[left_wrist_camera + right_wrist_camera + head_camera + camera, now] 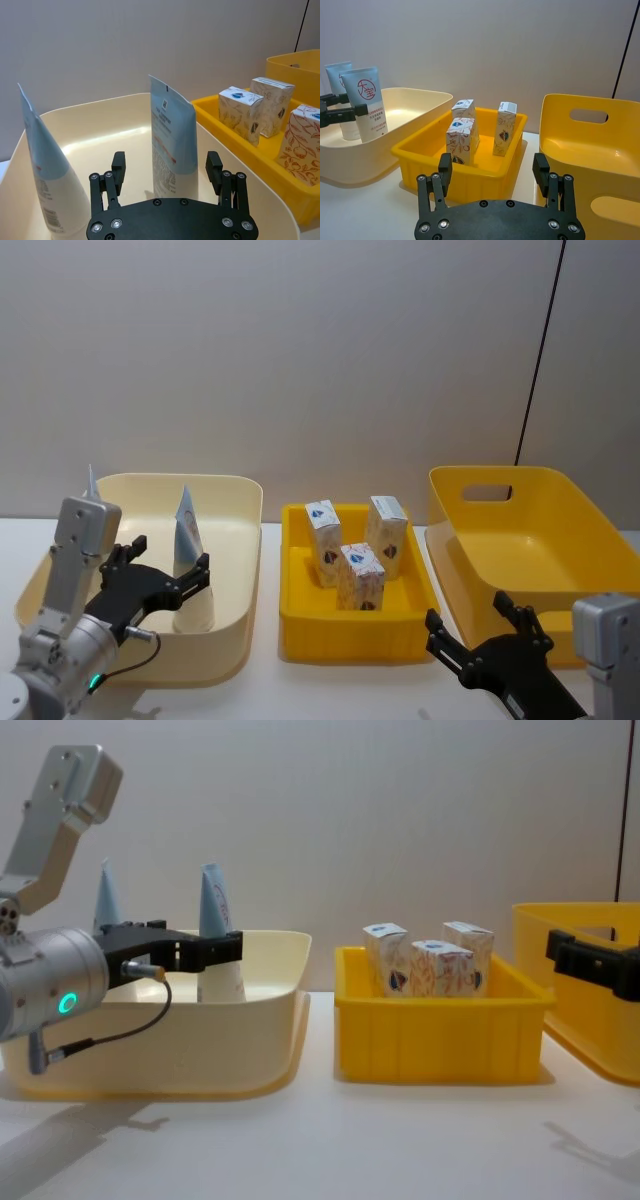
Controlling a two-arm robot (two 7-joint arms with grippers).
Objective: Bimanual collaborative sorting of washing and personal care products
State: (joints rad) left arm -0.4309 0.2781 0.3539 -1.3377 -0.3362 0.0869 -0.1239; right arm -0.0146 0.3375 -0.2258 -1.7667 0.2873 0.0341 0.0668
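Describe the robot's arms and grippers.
The left gripper and right gripper are black, two-fingered, on flat plates with silver screws. The left arm and right arm are boxy silver-grey metal; the left wrist has a green light and thin black cable.

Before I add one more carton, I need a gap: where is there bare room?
The right yellow bin is bare. The cream bin has free floor between the tubes and its right wall. Crowded: the middle tray with three cartons, and around the left gripper.
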